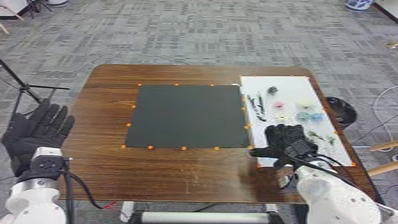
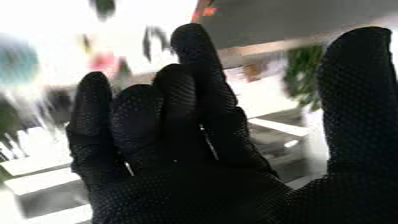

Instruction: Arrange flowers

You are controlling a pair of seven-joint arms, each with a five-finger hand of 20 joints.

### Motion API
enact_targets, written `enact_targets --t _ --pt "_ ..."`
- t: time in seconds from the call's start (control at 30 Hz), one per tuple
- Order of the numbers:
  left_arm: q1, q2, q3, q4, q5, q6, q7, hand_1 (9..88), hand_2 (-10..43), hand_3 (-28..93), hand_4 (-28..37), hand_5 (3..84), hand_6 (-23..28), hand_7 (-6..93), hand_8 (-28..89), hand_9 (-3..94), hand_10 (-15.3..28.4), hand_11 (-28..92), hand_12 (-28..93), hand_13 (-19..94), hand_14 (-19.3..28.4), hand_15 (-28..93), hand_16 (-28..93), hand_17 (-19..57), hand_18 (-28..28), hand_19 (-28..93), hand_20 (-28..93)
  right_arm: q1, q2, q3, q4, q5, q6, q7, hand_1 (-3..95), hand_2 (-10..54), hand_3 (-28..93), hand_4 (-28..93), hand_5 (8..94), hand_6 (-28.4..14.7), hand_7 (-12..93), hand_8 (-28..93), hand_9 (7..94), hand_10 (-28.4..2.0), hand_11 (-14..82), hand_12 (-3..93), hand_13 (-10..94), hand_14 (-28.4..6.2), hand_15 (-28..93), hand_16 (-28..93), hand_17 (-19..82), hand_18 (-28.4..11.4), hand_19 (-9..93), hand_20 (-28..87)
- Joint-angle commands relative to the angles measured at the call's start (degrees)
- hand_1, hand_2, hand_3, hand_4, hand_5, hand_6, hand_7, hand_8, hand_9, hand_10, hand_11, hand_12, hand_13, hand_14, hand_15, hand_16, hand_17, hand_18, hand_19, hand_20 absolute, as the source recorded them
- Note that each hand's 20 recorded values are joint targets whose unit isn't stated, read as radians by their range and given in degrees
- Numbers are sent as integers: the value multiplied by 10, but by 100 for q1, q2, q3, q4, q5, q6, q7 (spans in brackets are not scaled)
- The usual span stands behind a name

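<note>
- Right robot hand [image 2: 191, 192], nearest the camera on its wrist: fingers loosely extended and partly apart, thumb well out to the side, pinching nothing.
- From the head view, that hand is over the near part of the white sheet [image 1: 289, 85], on the right of the worktop [image 1: 169, 175].
- Left robot hand [image 1: 40, 125] is beside the worktop's left edge, fingers straight and slightly spread, holding nothing.
- Pink flower [image 1: 279, 105], blue flowers [image 1: 304, 116] and pale flower [image 1: 283, 119] lie on the sheet beyond the right hand.
- Dark sprigs [image 1: 259, 107] lie along the sheet's left side, green sprigs [image 1: 330, 140] near its right edge.
- Black mat [image 1: 187, 116] lies left of the sheet; it looks like the place for the arrangement.
- Step in hand, as I judge it: choosing and picking a piece.
- Next move calls for lining thumb and fingers up on one stem, pinching lightly so petals aren't crushed, then carrying it to the mat.
</note>
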Motion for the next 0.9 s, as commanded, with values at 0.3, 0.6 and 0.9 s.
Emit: enact_targets --t 0.3,0.6,0.9 --pt "210 -20 -34 -98 -9 23 66 228 132 785 -283 453 109 113 -79 347 172 232 106 249 161 309 -50 -65 152 388 104 2035 334 -1110 377 -654 -1112 425 262 -95 634 -198 558 -111 479 -130 529 -244 600 592 479 -270 778 540 197 -284 717 518" --pt "242 -30 -1 -118 -19 49 64 229 133 785 -283 455 109 115 -80 349 171 235 106 251 160 312 -50 -66 153 390 105 1930 164 -1071 509 -430 -1425 624 271 -95 619 -196 651 -97 361 -83 602 -224 590 590 546 -255 771 550 237 -284 733 539" --pt "225 -21 31 -120 -10 35 40 229 135 783 -283 454 109 116 -79 349 171 236 107 252 161 314 -52 -66 154 389 104 1782 75 -1134 608 -227 -1721 748 276 -95 613 -194 698 -84 333 -63 638 -214 583 585 576 -249 767 548 252 -284 738 543"
